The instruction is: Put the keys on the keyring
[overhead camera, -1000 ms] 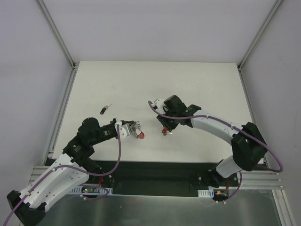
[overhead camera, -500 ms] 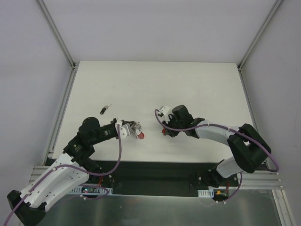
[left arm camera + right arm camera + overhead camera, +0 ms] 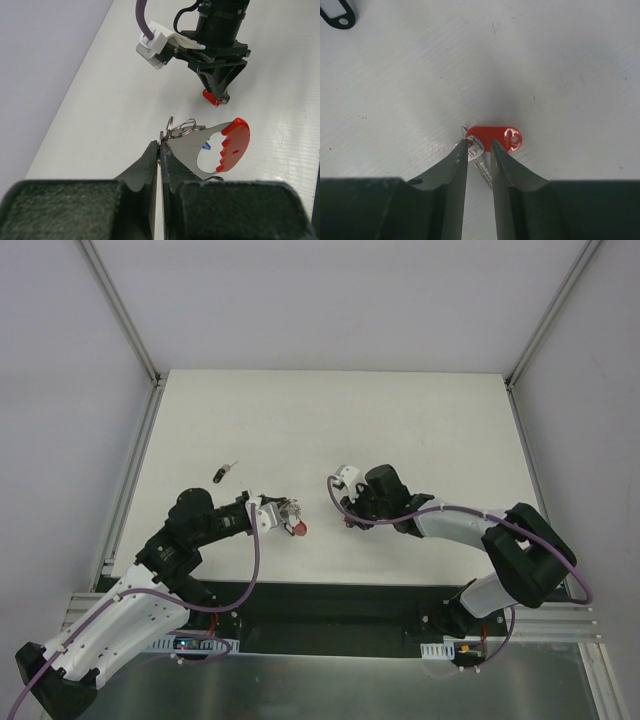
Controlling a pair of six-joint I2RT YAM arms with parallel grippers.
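Note:
My left gripper (image 3: 283,512) is shut on the keyring (image 3: 182,127), pinching the silver ring at the fingertips (image 3: 160,144) and holding it above the table. The keyring's red curved clip (image 3: 235,145) hangs to the right, with a bit of blue (image 3: 206,146) behind it. My right gripper (image 3: 347,517) points down at the table over the red-tagged key (image 3: 496,137). Its jaws (image 3: 479,145) stand slightly apart, straddling the silver key blade (image 3: 485,165). The red tag also shows under that gripper in the left wrist view (image 3: 212,97). The black key (image 3: 223,474) lies apart at the left.
A black tag with a white label (image 3: 337,15) lies at the top left corner of the right wrist view. The white table (image 3: 400,420) is bounded by metal frame posts and grey walls at the left, right and back.
The right arm has lowered and turned its wrist, bringing its fingers down around the red-tagged key. The left gripper has held still with the keyring.

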